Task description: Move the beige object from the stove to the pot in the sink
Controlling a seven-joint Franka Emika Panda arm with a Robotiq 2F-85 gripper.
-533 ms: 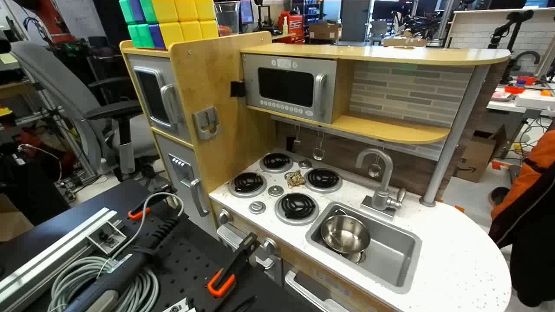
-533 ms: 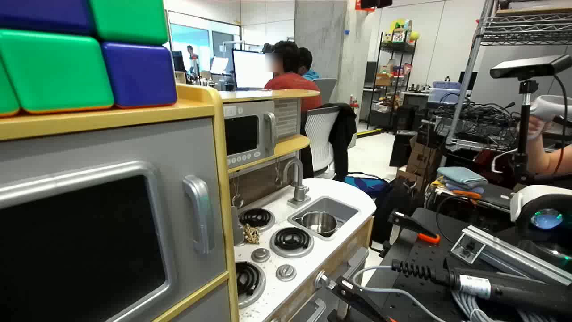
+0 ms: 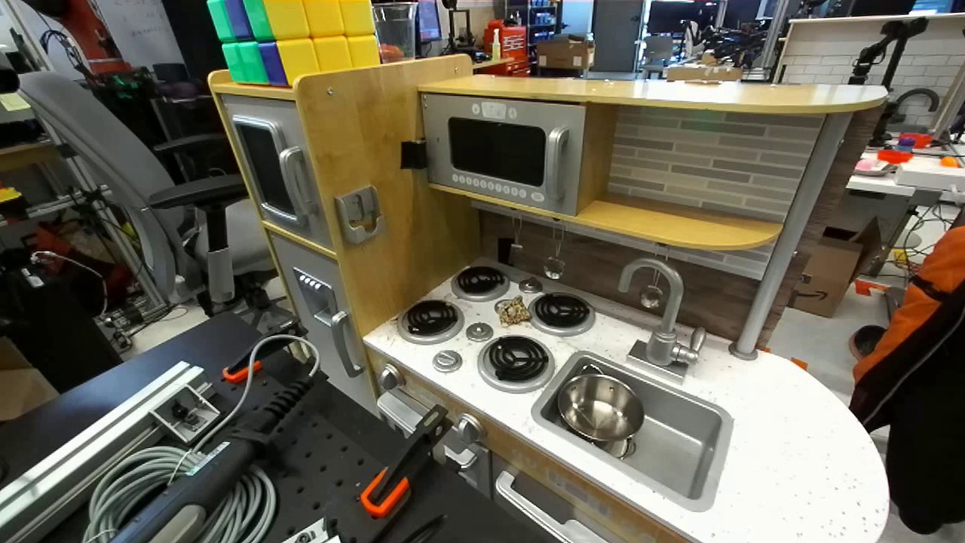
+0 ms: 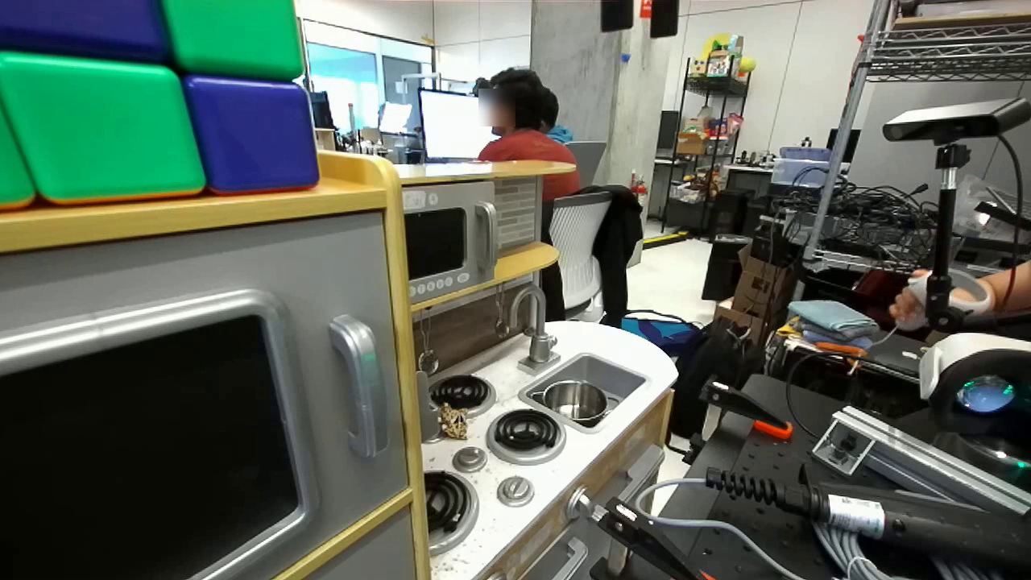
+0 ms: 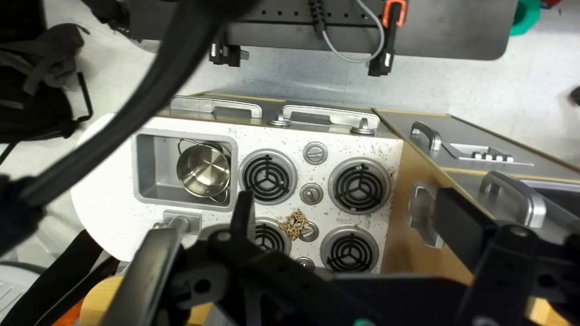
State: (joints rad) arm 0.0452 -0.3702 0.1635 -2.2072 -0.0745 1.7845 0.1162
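Across the speckled white bench (image 3: 807,437), I see the mottled beige lump (image 5: 293,224) lying on the stove (image 5: 320,213) between burner (image 5: 272,237) and knob (image 5: 310,232), the tool (image 5: 351,215) spread wide and empty, so reaching seems the present step, calling next for a centred descent.

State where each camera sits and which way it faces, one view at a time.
Wrist view: above the stove, facing down; the open gripper reaches in from the bottom edge.
In an exterior view: high, near the black bench, facing down across the counter, microwave behind; no robot part visible.
In an exterior view: beside the tall cabinet, facing past it along the counter; what look like the gripper's fingertips hang at the top edge.
All views share the beige object on the stove and the pot in the sink.
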